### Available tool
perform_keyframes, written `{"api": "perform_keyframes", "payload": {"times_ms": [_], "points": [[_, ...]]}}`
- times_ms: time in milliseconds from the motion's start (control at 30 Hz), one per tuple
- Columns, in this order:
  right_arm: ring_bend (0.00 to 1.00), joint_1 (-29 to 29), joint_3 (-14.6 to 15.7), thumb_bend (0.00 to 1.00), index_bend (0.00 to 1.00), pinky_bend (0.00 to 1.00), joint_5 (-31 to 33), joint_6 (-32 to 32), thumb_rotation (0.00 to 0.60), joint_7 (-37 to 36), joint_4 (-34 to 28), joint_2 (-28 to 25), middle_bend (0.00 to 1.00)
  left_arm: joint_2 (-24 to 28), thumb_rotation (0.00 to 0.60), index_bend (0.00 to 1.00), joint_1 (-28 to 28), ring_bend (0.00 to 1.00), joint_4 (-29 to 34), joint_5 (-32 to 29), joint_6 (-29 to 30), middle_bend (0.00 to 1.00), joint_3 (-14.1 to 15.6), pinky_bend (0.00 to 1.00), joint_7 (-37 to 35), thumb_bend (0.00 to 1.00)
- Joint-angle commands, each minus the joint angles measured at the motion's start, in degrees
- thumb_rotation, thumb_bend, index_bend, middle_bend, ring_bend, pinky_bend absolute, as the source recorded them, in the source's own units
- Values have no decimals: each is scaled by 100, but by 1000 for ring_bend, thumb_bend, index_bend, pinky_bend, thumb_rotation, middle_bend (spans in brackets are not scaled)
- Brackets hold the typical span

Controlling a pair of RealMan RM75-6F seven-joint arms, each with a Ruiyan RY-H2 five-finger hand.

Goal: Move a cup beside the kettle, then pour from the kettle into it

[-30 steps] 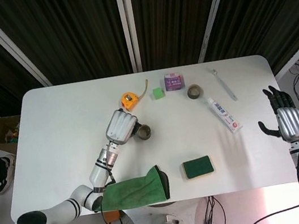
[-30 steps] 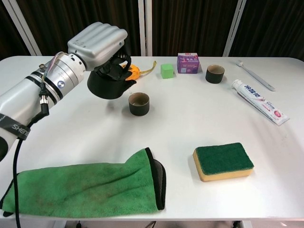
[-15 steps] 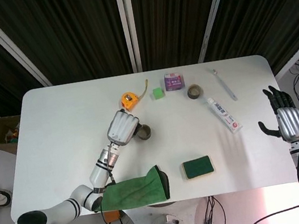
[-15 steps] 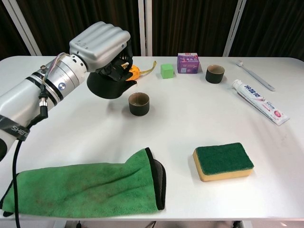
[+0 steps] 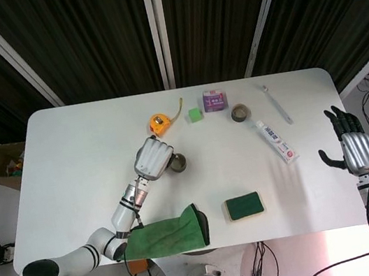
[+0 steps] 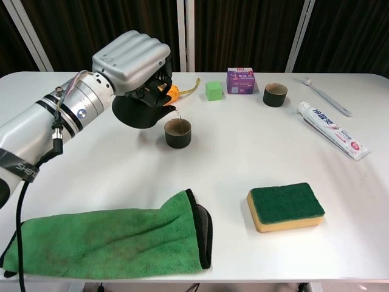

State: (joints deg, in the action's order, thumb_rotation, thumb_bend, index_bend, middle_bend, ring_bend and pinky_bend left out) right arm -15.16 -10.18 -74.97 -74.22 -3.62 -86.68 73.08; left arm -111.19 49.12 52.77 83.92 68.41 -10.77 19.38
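Observation:
My left hand [image 6: 132,64] [image 5: 152,157] grips a dark round kettle [image 6: 138,109] and holds it tilted above the table, spout toward a dark cup [image 6: 177,133] [image 5: 177,163] just to its right. A thin stream runs from the spout into that cup. A second dark cup [image 6: 275,94] [image 5: 240,112] stands farther back on the right. My right hand [image 5: 353,146] hangs open off the table's right edge, holding nothing; only the head view shows it.
A green cloth [image 6: 109,240] lies at the front left, a green-topped sponge [image 6: 285,207] at the front right. At the back sit an orange tape measure [image 5: 159,123], a green cube [image 6: 213,90], a purple box [image 6: 240,80], a toothpaste tube [image 6: 331,131] and a toothbrush [image 6: 326,96].
My left hand has tipped the kettle further toward the near cup and shifted slightly right; liquid now streams from the spout. The right hand has not moved.

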Motion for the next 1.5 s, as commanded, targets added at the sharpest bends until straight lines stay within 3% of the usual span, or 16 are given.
{"api": "perform_keyframes", "payload": {"times_ms": [33, 1500], "points": [[0, 4, 0, 277, 0, 0, -6, -10, 600, 1, -5, -3, 0, 8, 600, 1000, -1, 1000, 6, 3, 8, 1000, -6, 712, 5, 370], [0, 1, 5, 278, 0, 0, -33, 3, 600, -4, -13, -27, 0, 76, 600, 1000, -20, 1000, 19, 60, -63, 1000, 68, 713, 239, 370]]}}
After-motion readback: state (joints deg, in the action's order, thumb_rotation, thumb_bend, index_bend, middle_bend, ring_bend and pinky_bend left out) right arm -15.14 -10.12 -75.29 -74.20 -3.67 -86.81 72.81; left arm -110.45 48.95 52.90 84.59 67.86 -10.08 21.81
